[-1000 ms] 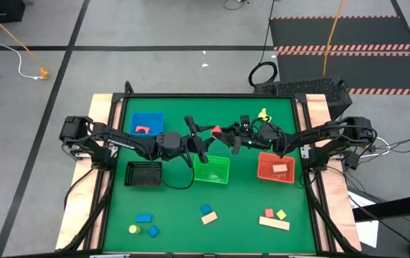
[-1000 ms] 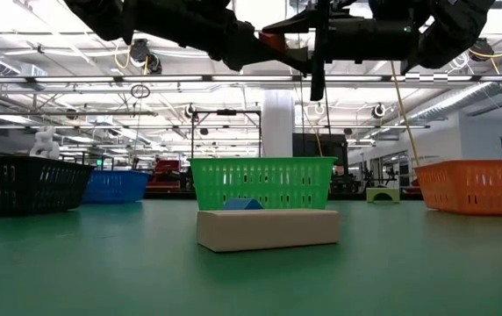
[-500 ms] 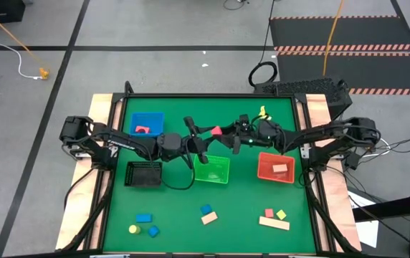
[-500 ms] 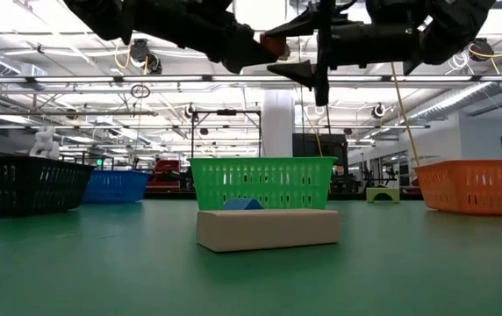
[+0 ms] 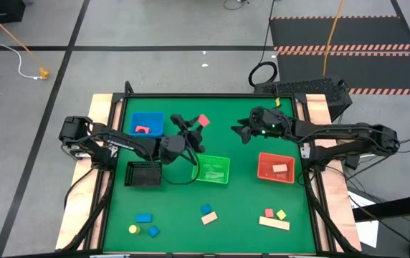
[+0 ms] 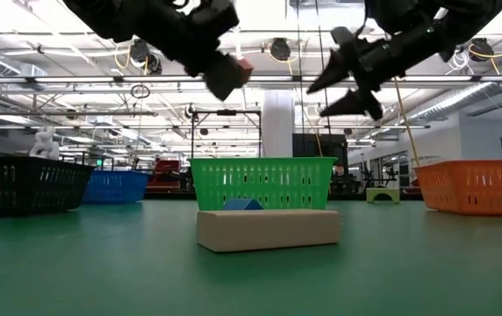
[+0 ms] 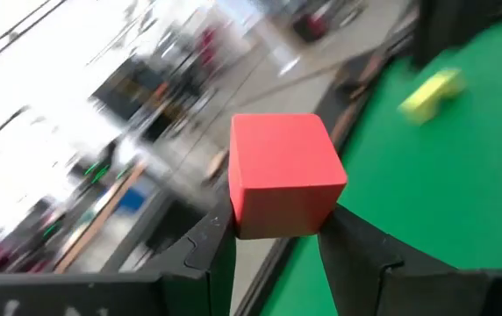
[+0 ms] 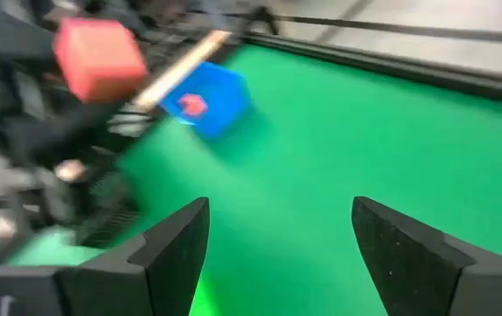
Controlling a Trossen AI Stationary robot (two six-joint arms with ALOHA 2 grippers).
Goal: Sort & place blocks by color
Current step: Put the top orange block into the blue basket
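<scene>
1. I see the red cube (image 7: pixel 284 174) as a plain, sharp-edged block of even red, clenched between the left gripper's (image 5: pixel 194 127) jaws in the left wrist view; its flat sides sit against the two dark fingers (image 7: pixel 207 241) and most of its body stands clear beyond them.
2. From above, the red cube is in the air behind the green bin (image 5: pixel 213 169), toward the blue bin (image 5: pixel 147 123), which holds a pink block (image 5: pixel 142 130).
3. The right gripper (image 5: pixel 241 132) hangs behind the green bin too, off to the red bin's (image 5: pixel 276 168) side, jaws spread wide and holding nothing; the cube is well apart from it.
4. The red bin carries a tan block (image 5: pixel 279 169); the black bin (image 5: pixel 144 174) sits beside the green bin.
5. The high view shows me the loose blocks in front of the green bin on the green worktop (image 5: pixel 248 204): a blue piece (image 5: pixel 143 218), a yellow cylinder (image 5: pixel 133 229), a tan bar (image 5: pixel 274 223).
6. The low view also shows a tan block (image 6: pixel 267 229) lying in front of the green bin, with both grippers high above it.
7. The right wrist view catches the cube from the opposite side, blurred, with the blue bin beyond it.
</scene>
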